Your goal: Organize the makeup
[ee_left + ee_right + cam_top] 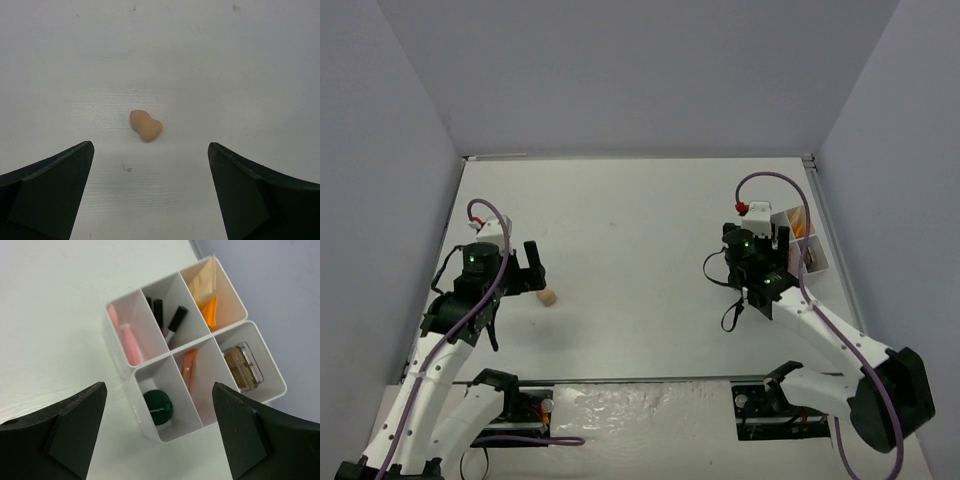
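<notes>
While the beige sponge point(145, 125) lies alone on the bare surface point(640, 220), well apart from everything else, the rest of the makeup sits in the white tray point(175, 351) at the far right: pink sticks point(129, 342), dark pencils point(165, 320), an orange tube point(210, 310), a dark-green disc point(158, 407), a coppery stick point(188, 367) and a brown palette point(243, 367), each in its own compartment. The left gripper point(150, 150) hangs above the sponge with its jaws spread wide and empty, the sponge just ahead of the fingertips rather than between them. The right gripper point(159, 386) hovers over the tray, likewise wide and holding nothing. The sponge looks like the last item to collect, and the risk lies in its shape: small, rounded and soft, it may roll or squirt sideways if the jaws close off-centre, or flatten and slip out if pinched too high. A descent that is too deep would drive the fingertips into the surface. With the right arm over the tray, a delivery from the left could crowd the two arms together.
</notes>
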Motion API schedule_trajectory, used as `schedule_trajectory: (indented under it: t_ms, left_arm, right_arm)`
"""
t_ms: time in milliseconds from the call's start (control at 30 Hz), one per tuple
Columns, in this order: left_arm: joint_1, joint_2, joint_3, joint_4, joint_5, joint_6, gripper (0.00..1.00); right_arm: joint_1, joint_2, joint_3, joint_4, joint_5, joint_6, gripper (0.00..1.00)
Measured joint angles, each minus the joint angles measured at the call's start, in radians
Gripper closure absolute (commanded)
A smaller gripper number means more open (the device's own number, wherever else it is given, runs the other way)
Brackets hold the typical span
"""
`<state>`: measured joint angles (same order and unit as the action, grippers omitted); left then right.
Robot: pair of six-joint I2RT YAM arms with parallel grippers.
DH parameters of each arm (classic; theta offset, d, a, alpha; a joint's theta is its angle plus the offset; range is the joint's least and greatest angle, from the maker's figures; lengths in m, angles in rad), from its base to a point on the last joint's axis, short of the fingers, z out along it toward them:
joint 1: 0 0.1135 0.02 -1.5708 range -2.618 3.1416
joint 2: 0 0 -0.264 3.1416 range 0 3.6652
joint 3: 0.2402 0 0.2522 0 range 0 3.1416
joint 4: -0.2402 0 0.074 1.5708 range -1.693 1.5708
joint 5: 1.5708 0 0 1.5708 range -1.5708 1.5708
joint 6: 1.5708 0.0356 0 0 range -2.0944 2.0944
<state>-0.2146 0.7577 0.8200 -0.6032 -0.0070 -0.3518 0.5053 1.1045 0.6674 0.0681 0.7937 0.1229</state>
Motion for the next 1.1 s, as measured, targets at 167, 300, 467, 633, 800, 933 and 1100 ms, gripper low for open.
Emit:
schedule_trajectory:
  t_ms: [167,300,467,633,800,933,1100]
  left_arm:
    - [0.0,0.123,0.0,-0.021,-0.001,-0.036,0.03]
    - [0.0,0.225,0.0,-0.029,0.0,-0.082,0.03]
    - [0.0,0.346,0.0,-0.025,0.003,-0.154,0.07]
    - [0.0,0.45,-0.024,0.01,0.002,-0.227,0.13]
    - [0.0,0.499,-0.076,0.039,-0.002,-0.287,0.24]
    - [0.0,0.525,-0.077,0.067,-0.027,-0.318,0.34]
    - [0.0,0.547,-0.077,0.106,-0.043,-0.345,0.42]
  right_arm:
    - [0.0,-0.173,0.019,0.001,-0.179,0.01,0.01]
    - [0.0,-0.233,0.021,-0.006,-0.324,0.017,0.0]
    - [0.0,-0.325,-0.019,0.003,-0.455,0.029,0.0]
    - [0.0,-0.414,-0.091,0.021,-0.527,0.03,0.0]
    - [0.0,-0.449,-0.133,0.024,-0.565,0.03,0.0]
    - [0.0,-0.461,-0.146,0.038,-0.588,0.03,0.0]
    - [0.0,-0.458,-0.16,0.05,-0.606,0.03,0.0]
